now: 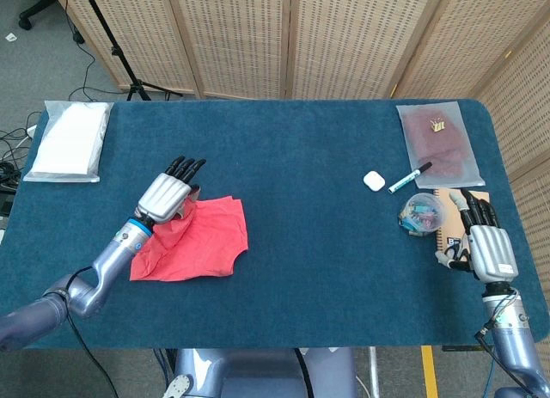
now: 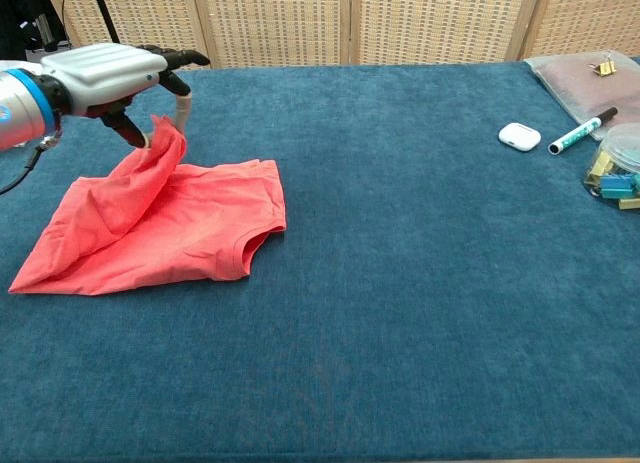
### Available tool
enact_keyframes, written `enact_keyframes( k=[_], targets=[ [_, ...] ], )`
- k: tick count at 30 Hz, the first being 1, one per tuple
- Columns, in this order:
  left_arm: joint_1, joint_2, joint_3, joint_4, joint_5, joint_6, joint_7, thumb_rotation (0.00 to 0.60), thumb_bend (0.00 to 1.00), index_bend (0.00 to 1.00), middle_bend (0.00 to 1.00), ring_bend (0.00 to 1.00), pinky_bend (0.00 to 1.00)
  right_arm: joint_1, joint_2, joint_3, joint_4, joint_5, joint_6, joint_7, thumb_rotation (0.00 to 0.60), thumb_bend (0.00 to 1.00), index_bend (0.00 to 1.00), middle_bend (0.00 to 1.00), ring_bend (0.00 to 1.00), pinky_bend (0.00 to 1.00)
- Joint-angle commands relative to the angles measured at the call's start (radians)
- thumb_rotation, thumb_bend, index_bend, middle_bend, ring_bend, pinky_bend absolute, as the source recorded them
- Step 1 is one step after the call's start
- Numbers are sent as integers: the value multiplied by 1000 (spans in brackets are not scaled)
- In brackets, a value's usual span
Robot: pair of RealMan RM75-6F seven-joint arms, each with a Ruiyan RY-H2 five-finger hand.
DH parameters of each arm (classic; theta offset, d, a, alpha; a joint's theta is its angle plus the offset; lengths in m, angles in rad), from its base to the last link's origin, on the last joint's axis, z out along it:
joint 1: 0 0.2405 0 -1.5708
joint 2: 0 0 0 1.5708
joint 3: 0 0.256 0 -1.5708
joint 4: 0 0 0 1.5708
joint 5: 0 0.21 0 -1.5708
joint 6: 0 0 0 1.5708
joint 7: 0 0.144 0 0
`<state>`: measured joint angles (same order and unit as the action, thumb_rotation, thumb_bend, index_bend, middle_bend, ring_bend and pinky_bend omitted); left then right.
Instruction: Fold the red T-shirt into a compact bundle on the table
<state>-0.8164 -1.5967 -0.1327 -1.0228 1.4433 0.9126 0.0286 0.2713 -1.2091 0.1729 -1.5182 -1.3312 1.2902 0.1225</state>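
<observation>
The red T-shirt (image 1: 199, 240) (image 2: 190, 233) lies on the left half of the blue table (image 1: 309, 200). My left hand (image 1: 166, 198) (image 2: 115, 73) pinches the shirt's left end and holds it lifted above the middle of the garment, so the cloth doubles over itself. My right hand (image 1: 483, 243) hovers at the table's right edge over a notebook (image 1: 460, 222), fingers spread and holding nothing; the chest view does not show it.
A white packet (image 1: 70, 140) lies at the back left. At the right are a clear bag (image 1: 438, 142), a marker (image 1: 409, 178) (image 2: 581, 131), a white earbud case (image 1: 373, 180) (image 2: 519, 136) and a tub of clips (image 1: 418, 212) (image 2: 620, 168).
</observation>
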Motion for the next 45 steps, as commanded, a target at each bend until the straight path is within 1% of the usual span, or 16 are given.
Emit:
enact_keyframes(
  k=[1, 13, 16, 17, 19, 20, 21, 22, 23, 24, 30, 32, 35, 39, 42, 45],
  targets=[
    [-28, -38, -20, 19, -32, -35, 36, 600, 562, 749, 0, 0, 0, -1, 3, 1, 0, 1, -1, 5, 600, 0, 0, 0, 0, 0],
    [-94, -137, -45, 78, -80, -92, 130, 600, 558, 749, 0, 0, 0, -1, 11, 7, 3, 9, -10, 26, 600, 0, 0, 0, 0, 0],
    [-110, -168, -44, 99, -92, -116, 155, 600, 537, 745, 0, 0, 0, -1, 14, 7, 2, 9, -12, 31, 600, 0, 0, 0, 0, 0],
    [-112, -178, -45, 108, -98, -118, 163, 600, 512, 681, 0, 0, 0, -1, 15, 7, 1, 8, -13, 33, 600, 0, 0, 0, 0, 0],
    [-112, -195, -45, 116, -102, -114, 152, 600, 440, 364, 0, 0, 0, -1, 17, 7, 0, 8, -14, 35, 600, 0, 0, 0, 0, 0],
    [-108, -205, -52, 121, -99, -93, 119, 600, 386, 157, 0, 0, 0, -2, 18, 6, -1, 7, -14, 36, 600, 0, 0, 0, 0, 0],
    [-106, -212, -54, 125, -91, -75, 89, 600, 329, 27, 0, 0, 0, -2, 18, 6, -2, 7, -13, 36, 600, 0, 0, 0, 0, 0],
    [-104, -216, -53, 133, -79, -59, 61, 600, 294, 0, 0, 0, 0, -3, 19, 6, -2, 6, -12, 37, 600, 0, 0, 0, 0, 0],
    [-103, -219, -53, 138, -70, -46, 42, 600, 246, 0, 0, 0, 0, -3, 19, 6, -3, 6, -12, 37, 600, 0, 0, 0, 0, 0],
    [-101, -223, -51, 149, -51, -16, 4, 600, 222, 0, 0, 0, 0, -4, 19, 6, -3, 6, -11, 37, 600, 0, 0, 0, 0, 0],
    [-85, -189, -44, 146, -1, 67, -123, 600, 158, 0, 0, 0, 0, -3, 18, 4, -5, 4, -13, 33, 600, 0, 0, 0, 0, 0],
    [-69, -158, -31, 123, 10, 82, -158, 600, 157, 0, 0, 0, 0, -4, 18, 3, -6, 4, -12, 31, 600, 0, 0, 0, 0, 0],
    [-43, -125, -11, 105, 17, 98, -166, 600, 164, 0, 0, 0, 0, -5, 18, 3, -7, 4, -11, 32, 600, 0, 0, 0, 0, 0],
    [31, -55, 51, 106, 27, 112, -189, 600, 197, 0, 0, 0, 0, -4, 18, 3, -8, 6, -14, 32, 600, 0, 0, 0, 0, 0],
    [69, -38, 89, 156, 45, 122, -255, 600, 217, 12, 0, 0, 0, -2, 16, 1, -9, 3, -17, 27, 600, 0, 0, 0, 0, 0],
    [93, -45, 112, 223, 61, 135, -325, 600, 233, 89, 0, 0, 0, -1, 13, -1, -10, 2, -18, 21, 600, 0, 0, 0, 0, 0]
  ],
)
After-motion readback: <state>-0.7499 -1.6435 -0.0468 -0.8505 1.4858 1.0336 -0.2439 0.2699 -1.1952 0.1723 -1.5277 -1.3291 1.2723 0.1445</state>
